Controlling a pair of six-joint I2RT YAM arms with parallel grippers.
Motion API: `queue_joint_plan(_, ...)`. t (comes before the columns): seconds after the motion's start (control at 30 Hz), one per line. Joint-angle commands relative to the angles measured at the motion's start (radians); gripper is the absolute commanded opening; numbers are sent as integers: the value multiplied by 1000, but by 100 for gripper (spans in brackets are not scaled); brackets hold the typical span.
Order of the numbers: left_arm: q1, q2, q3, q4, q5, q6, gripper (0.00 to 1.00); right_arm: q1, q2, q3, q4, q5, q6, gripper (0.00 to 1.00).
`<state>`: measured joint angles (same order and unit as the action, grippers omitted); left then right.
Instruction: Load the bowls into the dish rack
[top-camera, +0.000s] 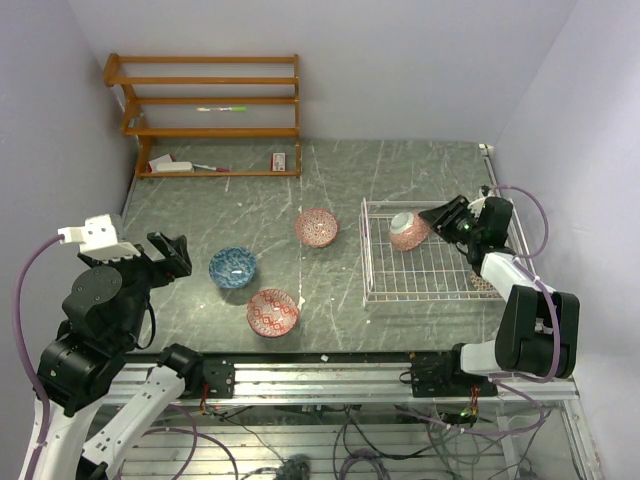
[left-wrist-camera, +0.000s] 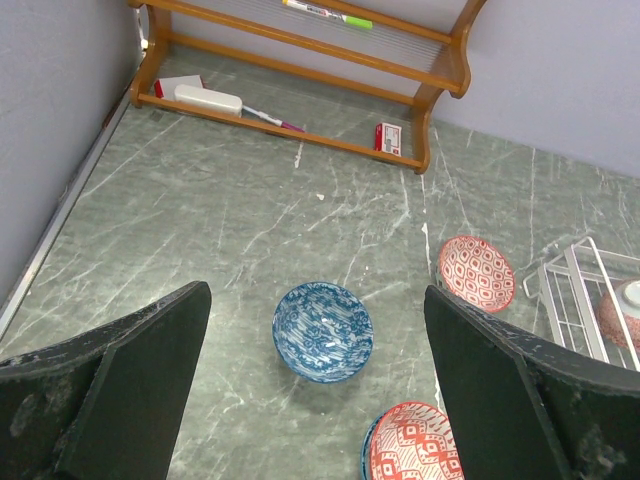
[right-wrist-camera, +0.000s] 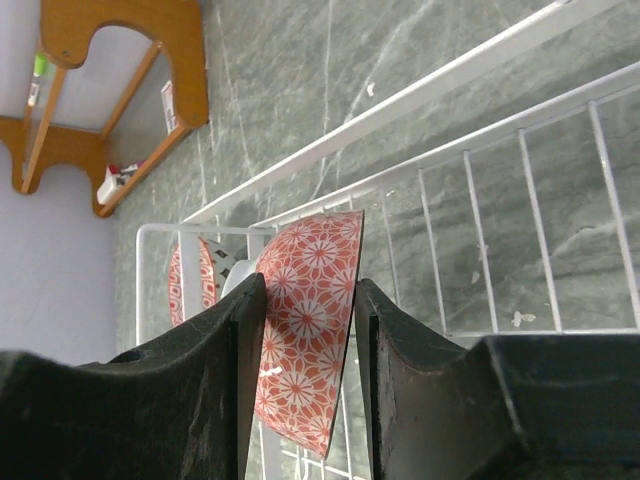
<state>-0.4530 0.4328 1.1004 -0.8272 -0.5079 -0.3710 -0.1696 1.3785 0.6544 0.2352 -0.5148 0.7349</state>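
Note:
The white wire dish rack (top-camera: 366, 262) (right-wrist-camera: 400, 103) stands right of centre. My right gripper (top-camera: 440, 218) (right-wrist-camera: 310, 283) is part open around a red flower-patterned bowl (top-camera: 408, 231) (right-wrist-camera: 315, 320), on edge inside the rack's far part. Three bowls sit on the table: a blue one (top-camera: 232, 267) (left-wrist-camera: 322, 331), a pink one (top-camera: 316, 227) (left-wrist-camera: 477, 273) and a red one (top-camera: 273, 312) (left-wrist-camera: 415, 445). My left gripper (top-camera: 170, 255) (left-wrist-camera: 315, 298) hangs open in the air on the near-left side of the blue bowl, holding nothing.
An orange wooden shelf (top-camera: 210, 115) (left-wrist-camera: 300, 45) with a marker and small items stands at the back left. Walls close in left and right. A brown-patterned thing (top-camera: 486, 284) shows partly at the rack's right side, behind my right arm.

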Motion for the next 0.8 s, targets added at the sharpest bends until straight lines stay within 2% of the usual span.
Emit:
queue_joint_plan(0.0, 8, -10, -4, 28, 6, 12, 99, 7, 10, -34, -169, 26, -73, 38)
queue_joint_plan(0.2, 8, -14, -14, 33, 10, 9, 99, 5, -2, -20, -215, 74, -110, 39)
queue_joint_plan(0.4, 8, -16, -25, 42, 10, 10, 99, 3, -9, -7, -254, 118, -145, 48)
queue_joint_plan(0.77, 8, -12, -35, 53, 12, 11, 99, 2, -38, 34, -317, 173, -209, 49)
